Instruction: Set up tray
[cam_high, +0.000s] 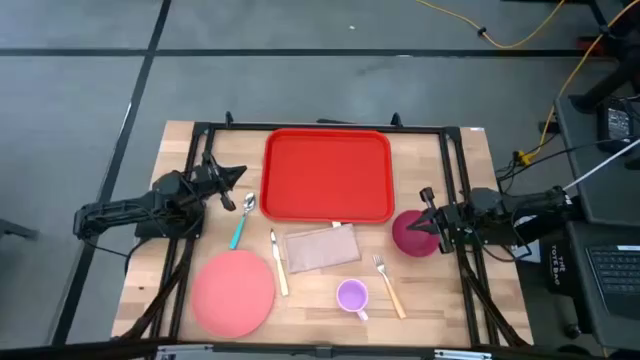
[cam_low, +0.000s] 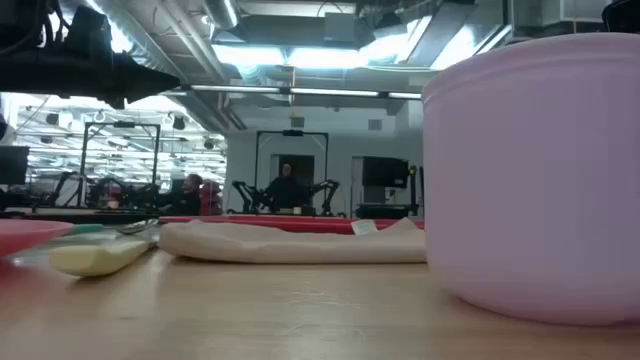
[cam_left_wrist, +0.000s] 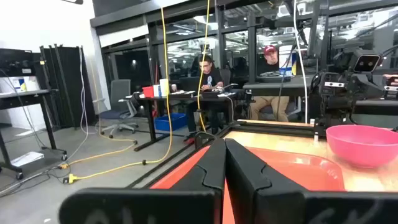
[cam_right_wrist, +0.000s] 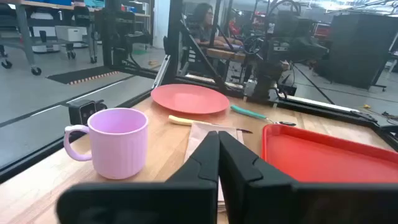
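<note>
The bright red tray (cam_high: 328, 175) lies flat at the far middle of the table, with nothing on it; it also shows as tray (cam_left_wrist: 298, 171) and tray (cam_right_wrist: 323, 152) in the wrist views. My left gripper (cam_high: 232, 180) hovers shut off the tray's left edge, its fingers (cam_left_wrist: 225, 165) closed together. My right gripper (cam_high: 428, 212) is shut too, fingers (cam_right_wrist: 219, 158) together, at the right side of a magenta bowl (cam_high: 410, 233) near the tray's near right corner. Neither gripper holds anything.
Near the tray lie a beige napkin (cam_high: 320, 248), a round pink plate (cam_high: 233, 291), a lilac mug (cam_high: 351, 296), a teal-handled spoon (cam_high: 242, 220), a knife (cam_high: 278, 262) and a fork (cam_high: 388, 283). A black frame rings the table. People sit in the room beyond.
</note>
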